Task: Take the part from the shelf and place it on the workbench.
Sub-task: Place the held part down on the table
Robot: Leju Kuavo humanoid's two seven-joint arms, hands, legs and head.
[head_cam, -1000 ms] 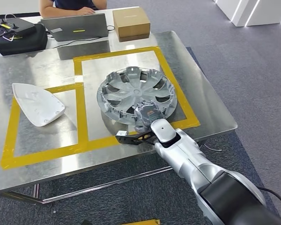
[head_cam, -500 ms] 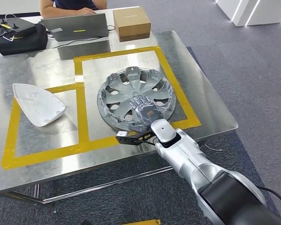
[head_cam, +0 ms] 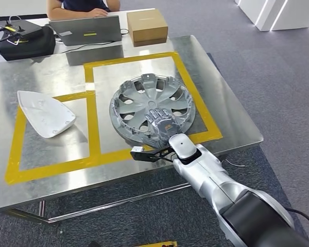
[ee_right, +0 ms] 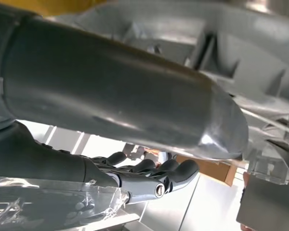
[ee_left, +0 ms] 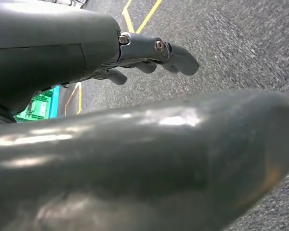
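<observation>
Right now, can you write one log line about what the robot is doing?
step: placing | wheel cover: flat on workbench, inside yellow tape square | right hand: open, over cover | left hand: empty

Right robot hand (head_cam: pixel 160 122) open, fingers spread

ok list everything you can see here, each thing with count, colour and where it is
grey plastic wheel cover: one, silver-grey, inside the larger yellow-taped square
white curved plastic panel: one, white, in the smaller taped square
yellow tape outlines: two squares, yellow, on the table top
shiny steel workbench: one, silver, centre
grey laptop: one, grey, far edge
brown cardboard box: one, brown, beside the laptop
black bag: one, black, far left corner
person: one, behind the laptop
right robot hand: one, grey, spread over the wheel cover
left robot hand: one, dark grey, over grey carpet
</observation>
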